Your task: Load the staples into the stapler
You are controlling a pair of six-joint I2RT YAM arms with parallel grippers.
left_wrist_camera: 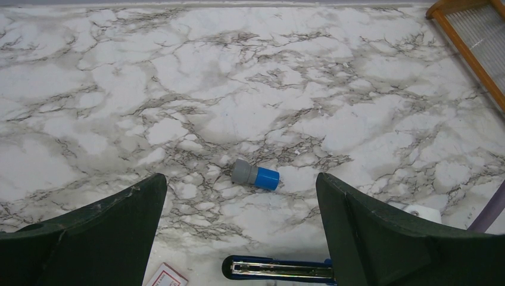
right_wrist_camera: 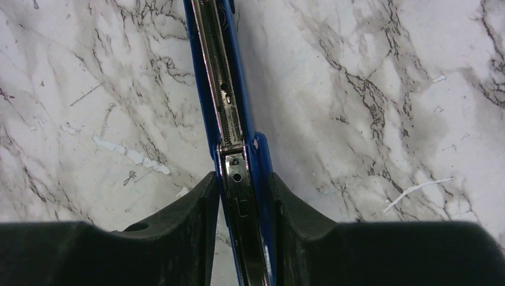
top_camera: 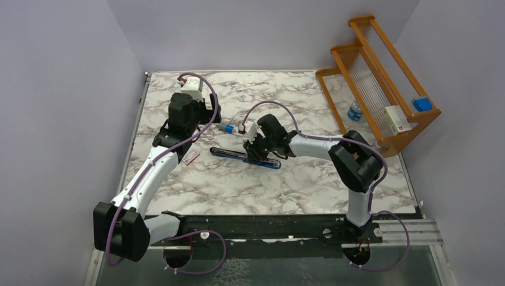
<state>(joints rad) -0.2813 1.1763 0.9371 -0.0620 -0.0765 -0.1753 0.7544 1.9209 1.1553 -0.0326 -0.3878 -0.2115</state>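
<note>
reveals at right wrist and top external the right gripper (right_wrist_camera: 243, 179) clamped on open blue stapler (right_wrist_camera: 226, 89); only at left wrist, left gripper (left_wrist_camera: 241, 179) spread wide above blue-capped cylinder (left_wrist_camera: 256, 175). marble tabletop (top_camera: 238, 185), lilac walls (top_camera: 59, 89).

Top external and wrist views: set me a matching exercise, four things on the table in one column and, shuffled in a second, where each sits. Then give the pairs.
Things
1. stapler
2. blue-capped cylinder
3. staple box
4. wooden rack

Places
A. along the right edge of the table
B. on the marble, close beside the left arm
C. between the fingers of the right pincer, which hug its sides
D. lying on its side ahead of the wide-open left pincer

Pairs: 1-C, 2-D, 3-B, 4-A
</note>
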